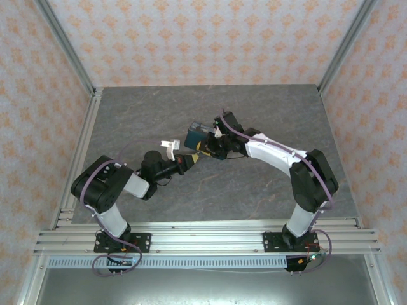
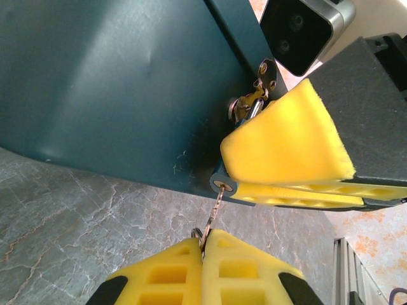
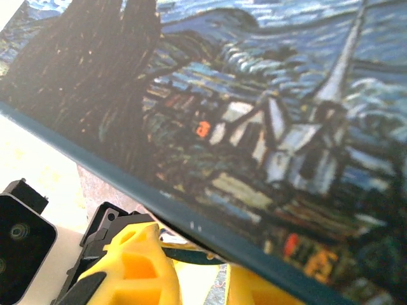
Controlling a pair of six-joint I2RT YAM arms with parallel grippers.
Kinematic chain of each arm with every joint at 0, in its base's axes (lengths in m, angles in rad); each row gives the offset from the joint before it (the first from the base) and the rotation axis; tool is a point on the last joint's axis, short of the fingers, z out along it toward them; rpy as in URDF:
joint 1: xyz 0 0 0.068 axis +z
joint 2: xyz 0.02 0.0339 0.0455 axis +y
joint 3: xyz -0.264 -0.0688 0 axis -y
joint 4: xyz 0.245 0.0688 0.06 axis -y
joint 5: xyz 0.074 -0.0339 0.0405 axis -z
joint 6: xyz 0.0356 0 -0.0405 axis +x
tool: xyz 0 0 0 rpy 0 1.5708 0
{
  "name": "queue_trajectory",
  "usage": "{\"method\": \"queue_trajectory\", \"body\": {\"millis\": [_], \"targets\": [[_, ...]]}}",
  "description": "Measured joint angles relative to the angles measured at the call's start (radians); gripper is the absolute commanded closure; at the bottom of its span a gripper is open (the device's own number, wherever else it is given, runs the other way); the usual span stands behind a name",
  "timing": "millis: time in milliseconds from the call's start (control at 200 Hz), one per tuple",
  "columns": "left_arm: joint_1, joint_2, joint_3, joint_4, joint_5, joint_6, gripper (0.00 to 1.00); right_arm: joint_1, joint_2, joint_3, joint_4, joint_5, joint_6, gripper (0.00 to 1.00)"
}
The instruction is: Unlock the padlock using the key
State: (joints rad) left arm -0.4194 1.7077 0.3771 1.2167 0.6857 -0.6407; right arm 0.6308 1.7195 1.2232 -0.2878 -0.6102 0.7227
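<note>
Left wrist view. The left gripper (image 2: 203, 243) has its yellow fingers pressed together, pinching the key (image 2: 213, 210) by its head. The key slants upward, and its tip meets the small round grey end of what appears to be the padlock (image 2: 222, 185) at the lower corner of the box (image 2: 114, 82). The right gripper (image 2: 229, 180) closes on that grey piece, just below the metal hasp (image 2: 247, 105). The box is tilted above the grey table (image 2: 76, 216).
</note>
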Motion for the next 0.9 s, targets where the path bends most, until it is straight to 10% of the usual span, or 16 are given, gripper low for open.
{"method": "queue_trajectory", "body": {"millis": [896], "targets": [[-0.035, -0.003, 0.048, -0.119, -0.048, 0.045, 1.00, 0.001, 0.023, -0.010, -0.004, -0.004, -0.004, 1.00]]}}
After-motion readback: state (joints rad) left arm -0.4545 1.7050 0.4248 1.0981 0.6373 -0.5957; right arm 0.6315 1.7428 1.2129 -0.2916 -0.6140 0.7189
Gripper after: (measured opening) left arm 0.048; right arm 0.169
